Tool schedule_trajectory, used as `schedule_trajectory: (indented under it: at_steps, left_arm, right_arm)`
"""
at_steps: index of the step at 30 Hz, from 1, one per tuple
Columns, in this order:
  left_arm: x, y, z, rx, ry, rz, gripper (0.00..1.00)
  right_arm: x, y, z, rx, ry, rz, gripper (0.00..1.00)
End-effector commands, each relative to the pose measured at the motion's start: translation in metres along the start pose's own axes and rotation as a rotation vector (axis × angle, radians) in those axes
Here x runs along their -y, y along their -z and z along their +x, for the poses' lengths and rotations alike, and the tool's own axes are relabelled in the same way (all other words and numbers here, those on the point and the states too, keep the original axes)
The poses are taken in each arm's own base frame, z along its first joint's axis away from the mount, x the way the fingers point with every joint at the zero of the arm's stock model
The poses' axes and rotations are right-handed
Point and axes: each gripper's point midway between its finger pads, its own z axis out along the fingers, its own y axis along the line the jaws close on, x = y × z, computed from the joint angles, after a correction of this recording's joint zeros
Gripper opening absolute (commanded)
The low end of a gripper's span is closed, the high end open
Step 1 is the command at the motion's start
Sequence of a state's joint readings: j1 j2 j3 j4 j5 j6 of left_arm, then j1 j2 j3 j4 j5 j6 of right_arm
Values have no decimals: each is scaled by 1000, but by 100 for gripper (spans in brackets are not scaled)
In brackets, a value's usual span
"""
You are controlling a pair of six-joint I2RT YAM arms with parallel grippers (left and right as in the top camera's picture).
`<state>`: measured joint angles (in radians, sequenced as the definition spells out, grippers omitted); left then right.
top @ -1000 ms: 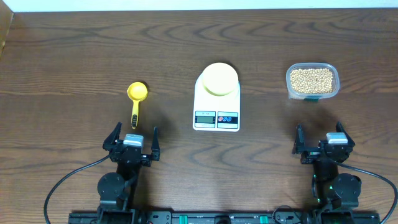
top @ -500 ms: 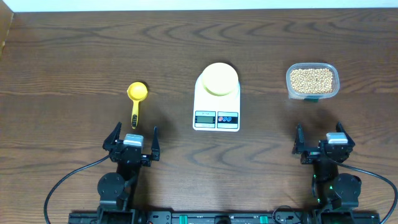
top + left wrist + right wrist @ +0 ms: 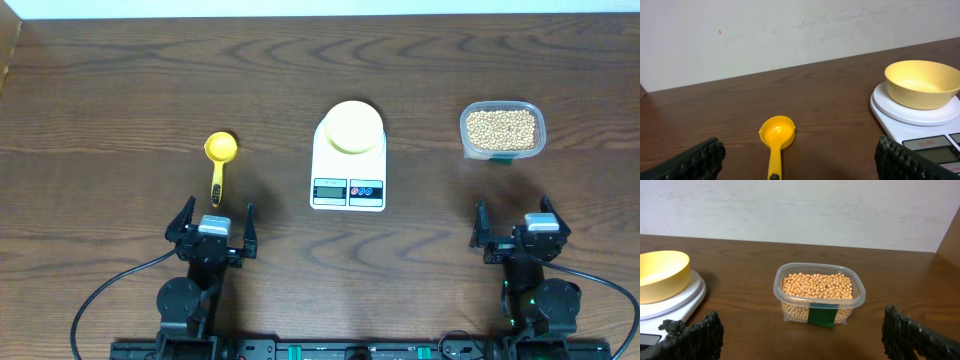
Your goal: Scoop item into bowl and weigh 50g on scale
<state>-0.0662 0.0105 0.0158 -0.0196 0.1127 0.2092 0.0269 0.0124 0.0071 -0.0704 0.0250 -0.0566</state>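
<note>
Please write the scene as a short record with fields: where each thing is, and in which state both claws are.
bowl: pale yellow, empty, standing on the scale
scale: white, middle of the table, display towards the robot
beans: in a clear tub, right of the scale
scoop: yellow, empty, lying left of the scale, handle towards the left claw
left claw: open, holds nothing
right claw: open, holds nothing, facing the tub
progress: no beans in the bowl yet
</note>
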Motion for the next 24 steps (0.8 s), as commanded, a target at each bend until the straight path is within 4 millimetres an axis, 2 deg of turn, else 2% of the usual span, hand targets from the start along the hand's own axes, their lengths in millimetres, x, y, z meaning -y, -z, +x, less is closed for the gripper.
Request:
schedule_trajectory:
  at_steps: [1,12,18,24]
  left_arm:
    - [2,-1,16,-55,10,7,98]
    - [-1,0,3,-49,58,-3,98]
    - [-4,-1,-14,-72,64,0,98]
    - [-8,-12,-41,-121,132,2,98]
  right_arm:
    - [-3,0,1,-2,13,-11,99]
    - [-3,0,1,-2,13,-11,99]
    - [-3,0,1,-2,13,-11,99]
    - [-3,0,1,-2,13,-11,99]
